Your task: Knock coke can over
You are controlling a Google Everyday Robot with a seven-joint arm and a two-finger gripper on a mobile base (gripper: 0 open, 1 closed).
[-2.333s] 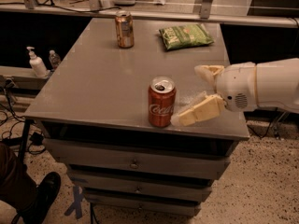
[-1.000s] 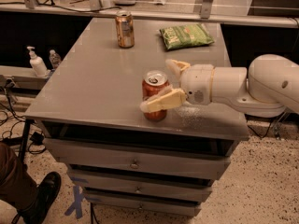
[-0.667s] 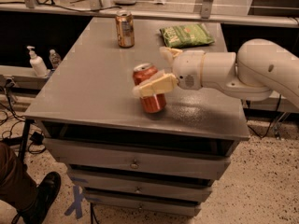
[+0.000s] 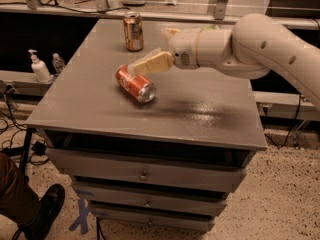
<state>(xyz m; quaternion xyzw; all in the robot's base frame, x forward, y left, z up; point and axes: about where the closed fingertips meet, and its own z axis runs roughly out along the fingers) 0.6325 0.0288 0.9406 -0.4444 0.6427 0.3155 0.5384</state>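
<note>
- At the far left of the frame I see a white pump bottle [image 4: 37,66] and a smaller clear bottle [image 4: 58,62] on a low ledge beside the table.
- In the lower left corner there is a person's leg with a dark shoe [image 4: 42,209] on the speckled floor.
- The grey table [image 4: 90,104] fills the middle of my view, with drawers [image 4: 145,174] stacked under its top.
- A gold can [image 4: 133,31] stands upright near the table's far edge, at upper centre-left.
- The coke can [image 4: 135,84] lies on its side on the tabletop, left of centre and nearer to me than the gold can. Its silver end points toward the lower right.
- The gripper [image 4: 150,51] hovers just above and to the right of the coke can. Its two pale fingers are spread apart and hold nothing. The lower finger [image 4: 152,63] sits right over the can's upper side, and I cannot tell whether it touches.
- The cream arm [image 4: 260,44] reaches in from the upper right.
</note>
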